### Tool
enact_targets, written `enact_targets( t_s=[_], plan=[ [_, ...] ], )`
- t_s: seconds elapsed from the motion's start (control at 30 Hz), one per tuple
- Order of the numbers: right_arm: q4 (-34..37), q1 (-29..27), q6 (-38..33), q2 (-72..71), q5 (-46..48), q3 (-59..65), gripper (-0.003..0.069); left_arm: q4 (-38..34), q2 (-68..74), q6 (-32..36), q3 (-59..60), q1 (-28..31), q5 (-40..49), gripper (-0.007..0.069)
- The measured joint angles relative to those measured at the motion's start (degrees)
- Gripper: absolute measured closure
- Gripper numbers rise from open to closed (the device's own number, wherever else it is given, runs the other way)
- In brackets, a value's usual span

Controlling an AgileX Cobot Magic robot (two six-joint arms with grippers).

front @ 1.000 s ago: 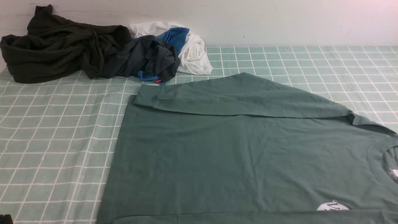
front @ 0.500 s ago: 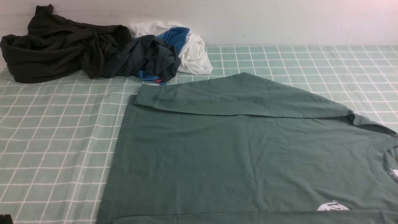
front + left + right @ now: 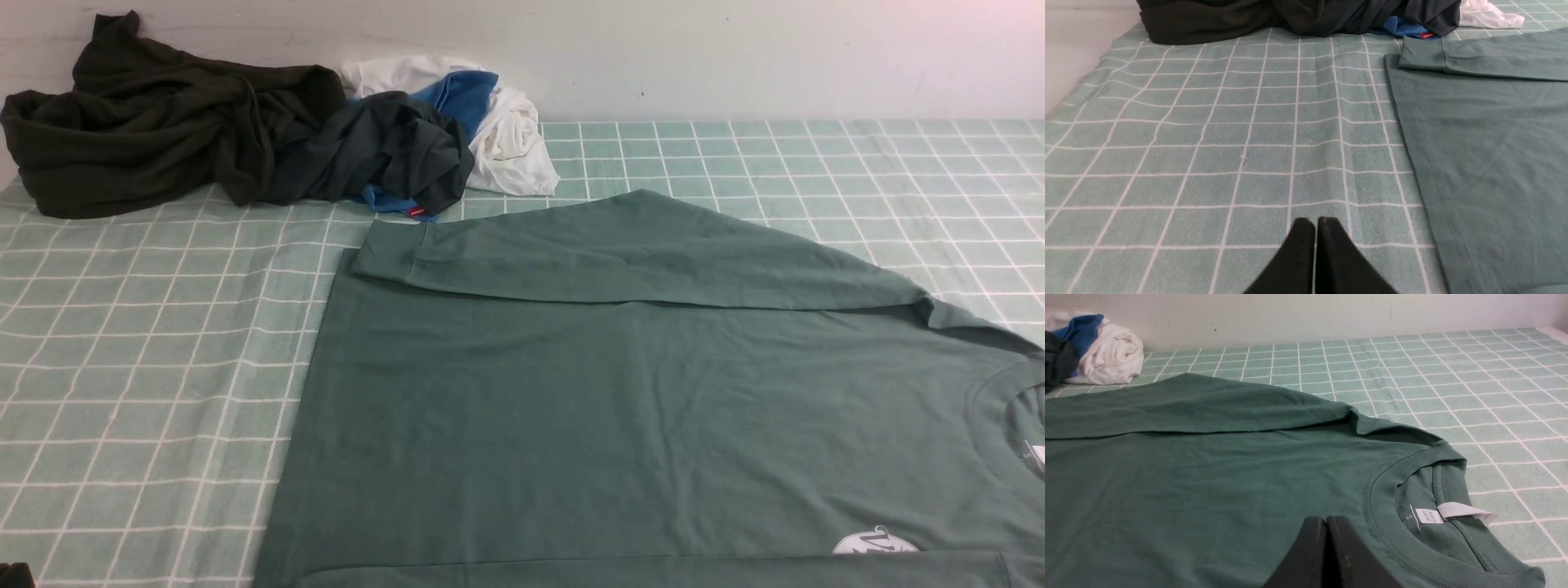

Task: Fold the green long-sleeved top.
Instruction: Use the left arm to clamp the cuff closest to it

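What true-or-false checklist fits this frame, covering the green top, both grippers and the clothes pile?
1. The muted dark-green long-sleeved cotton top lies spread flat on the pale green checked cloth. True.
2. Its far sleeve is folded across the body. True.
3. The left gripper is clamped on the top's hem. False: it is shut on nothing, by the bare checked cloth beside the top.
4. The right gripper stands wide open. False: its jaws are shut, near the neckline.
5. The crumpled pile of dark, blue and white clothes sits on the top. False: it lies apart, by the far wall.
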Motion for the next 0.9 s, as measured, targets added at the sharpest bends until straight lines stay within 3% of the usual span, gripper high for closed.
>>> enact_targets(
  t_s=[0.9],
  plan=[
    [1.1, 0.0, 0.0, 0.0, 0.0, 0.0, 0.0673, -0.7, 0.0, -0.8, 0.0, 0.0, -0.1, 0.0628]
  ],
)
